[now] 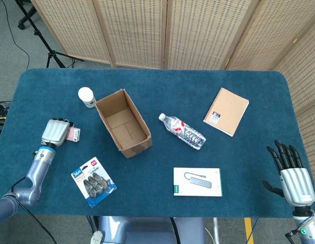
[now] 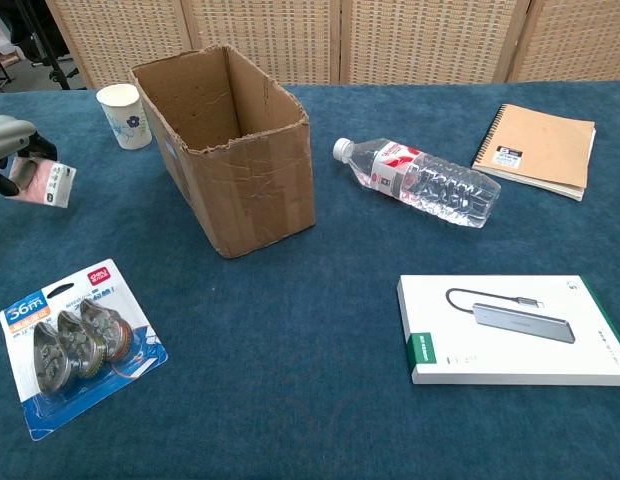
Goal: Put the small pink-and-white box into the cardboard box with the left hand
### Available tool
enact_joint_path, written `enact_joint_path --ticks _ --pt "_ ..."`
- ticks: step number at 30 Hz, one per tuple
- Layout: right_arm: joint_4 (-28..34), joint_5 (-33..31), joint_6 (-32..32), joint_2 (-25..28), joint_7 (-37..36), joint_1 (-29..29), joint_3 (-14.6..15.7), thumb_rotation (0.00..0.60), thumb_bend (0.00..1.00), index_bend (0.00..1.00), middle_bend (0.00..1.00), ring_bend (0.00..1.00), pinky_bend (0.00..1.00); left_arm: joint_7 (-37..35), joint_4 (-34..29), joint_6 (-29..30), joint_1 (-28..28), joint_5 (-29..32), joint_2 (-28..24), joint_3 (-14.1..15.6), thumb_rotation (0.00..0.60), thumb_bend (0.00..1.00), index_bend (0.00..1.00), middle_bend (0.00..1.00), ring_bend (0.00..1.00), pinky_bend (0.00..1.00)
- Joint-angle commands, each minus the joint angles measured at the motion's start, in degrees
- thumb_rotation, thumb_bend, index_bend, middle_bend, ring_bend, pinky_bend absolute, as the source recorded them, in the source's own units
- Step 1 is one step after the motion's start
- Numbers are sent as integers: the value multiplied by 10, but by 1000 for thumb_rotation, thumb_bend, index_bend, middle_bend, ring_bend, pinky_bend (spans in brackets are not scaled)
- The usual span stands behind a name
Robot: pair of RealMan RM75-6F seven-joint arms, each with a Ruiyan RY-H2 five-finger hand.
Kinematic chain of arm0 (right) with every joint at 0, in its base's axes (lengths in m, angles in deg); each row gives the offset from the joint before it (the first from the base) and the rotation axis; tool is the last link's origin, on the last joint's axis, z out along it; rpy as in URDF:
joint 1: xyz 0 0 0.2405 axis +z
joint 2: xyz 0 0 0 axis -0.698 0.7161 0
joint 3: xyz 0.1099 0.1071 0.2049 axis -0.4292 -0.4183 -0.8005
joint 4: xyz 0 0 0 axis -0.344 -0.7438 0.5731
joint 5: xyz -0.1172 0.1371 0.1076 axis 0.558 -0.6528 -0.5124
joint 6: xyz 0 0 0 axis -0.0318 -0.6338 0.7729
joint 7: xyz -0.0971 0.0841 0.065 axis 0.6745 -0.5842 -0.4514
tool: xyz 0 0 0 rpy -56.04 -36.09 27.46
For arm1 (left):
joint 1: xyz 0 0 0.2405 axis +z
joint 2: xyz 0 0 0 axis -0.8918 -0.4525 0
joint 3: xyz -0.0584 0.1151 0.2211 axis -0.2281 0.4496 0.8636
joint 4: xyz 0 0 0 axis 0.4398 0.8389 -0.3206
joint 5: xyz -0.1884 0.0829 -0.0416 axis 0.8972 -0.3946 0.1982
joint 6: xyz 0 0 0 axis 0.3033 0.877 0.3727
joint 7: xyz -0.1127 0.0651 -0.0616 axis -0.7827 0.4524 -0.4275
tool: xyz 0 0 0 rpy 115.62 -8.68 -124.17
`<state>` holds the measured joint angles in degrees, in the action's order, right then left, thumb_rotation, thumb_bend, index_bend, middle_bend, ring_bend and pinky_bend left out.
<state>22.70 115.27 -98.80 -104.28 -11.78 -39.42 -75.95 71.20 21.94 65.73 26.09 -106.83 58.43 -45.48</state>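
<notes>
My left hand grips the small pink-and-white box at the table's left side; in the chest view the small pink-and-white box is tilted and lifted off the cloth, held by my left hand at the frame's left edge. The open cardboard box stands to the right of it, empty inside; the chest view shows the cardboard box upright with its opening upward. My right hand hovers at the table's near right corner, fingers spread, holding nothing.
A white paper cup stands behind the left hand, beside the cardboard box. A blue blister pack lies near the front left. A water bottle, a white boxed adapter and a brown notebook lie to the right.
</notes>
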Motion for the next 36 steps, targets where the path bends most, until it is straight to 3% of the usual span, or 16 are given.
enact_joint_path --ticks 1,4,15,16,17,18,19,23,30,36 --pt "0 -2 1 0 -1 0 0 600 131 79 0 0 0 -3 -23 17 5 -6 -19 -6 600 647 734 503 358 416" --pt "-1 -3 1 1 -2 0 -1 600 131 79 0 0 0 -4 -56 31 11 -9 -44 -11 600 646 734 503 358 416" --pt "3 1 2 -1 7 0 2 600 131 79 0 0 0 0 -271 139 48 -37 -193 -46 600 644 734 503 358 416" --pt "-74 -25 22 -18 -4 -13 17 600 131 79 0 0 0 4 -289 150 49 -39 -202 -52 600 644 734 503 358 416" --pt "-113 -6 -4 -35 -27 -23 24 600 131 79 0 0 0 6 -302 157 50 -38 -207 -57 600 644 735 503 358 416" --pt "-116 17 -19 -51 -15 -19 27 600 131 79 0 0 0 7 -315 165 50 -37 -211 -63 600 644 735 503 358 416" --pt "-77 22 -24 -34 -2 -3 7 600 131 79 0 0 0 8 -325 171 50 -36 -213 -68 600 644 736 503 359 417" --pt "-11 -5 14 7 8 11 -4 600 131 79 0 0 0 14 -361 207 46 -38 -207 -94 600 644 738 503 363 419" --pt "-8 -3 8 7 -14 6 0 600 131 79 0 0 0 80 -380 230 6 -24 -150 -124 600 638 738 503 363 419" --pt "-12 0 15 11 -38 9 3 600 131 79 0 0 0 122 -355 231 -35 -5 -88 -143 600 636 739 503 363 419"
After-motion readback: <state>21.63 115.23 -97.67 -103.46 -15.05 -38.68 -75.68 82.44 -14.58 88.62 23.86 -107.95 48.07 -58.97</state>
